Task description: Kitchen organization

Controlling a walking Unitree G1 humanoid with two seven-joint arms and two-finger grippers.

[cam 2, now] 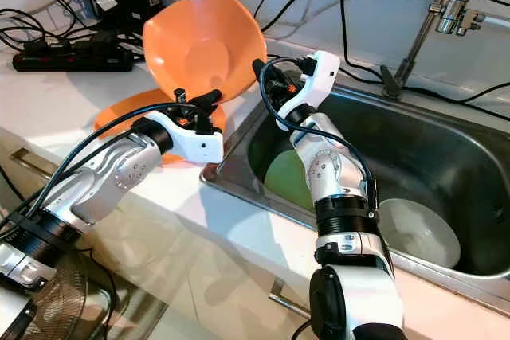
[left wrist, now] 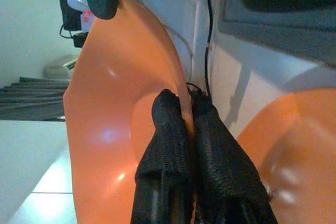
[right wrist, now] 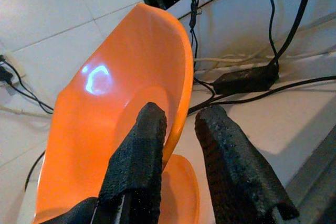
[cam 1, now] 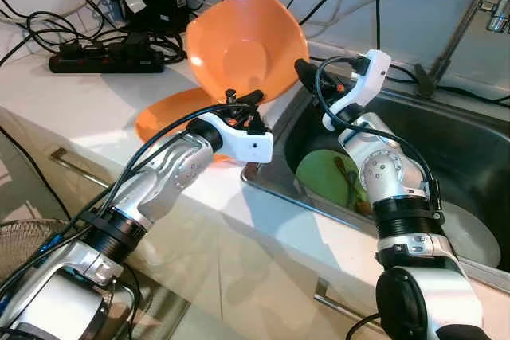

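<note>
An orange bowl [cam 1: 243, 45] is held tilted on edge above the counter, its hollow facing me. My left gripper [cam 1: 247, 101] is shut on the bowl's lower rim, and the left wrist view shows the rim pinched between its fingers [left wrist: 168, 129]. At the bowl's right rim, my right gripper [cam 1: 301, 65] stands open. One finger [right wrist: 144, 135] is inside the bowl and the other is behind the rim, with a gap showing. A second orange dish [cam 1: 167, 113] lies flat on the counter under the bowl.
The steel sink [cam 1: 271, 181] on the right holds a green plate [cam 1: 323, 173] and a white plate [cam 1: 470, 232]. A faucet [cam 1: 462, 29] rises behind it. A black power strip [cam 1: 103, 61] and cables lie at the counter's back left.
</note>
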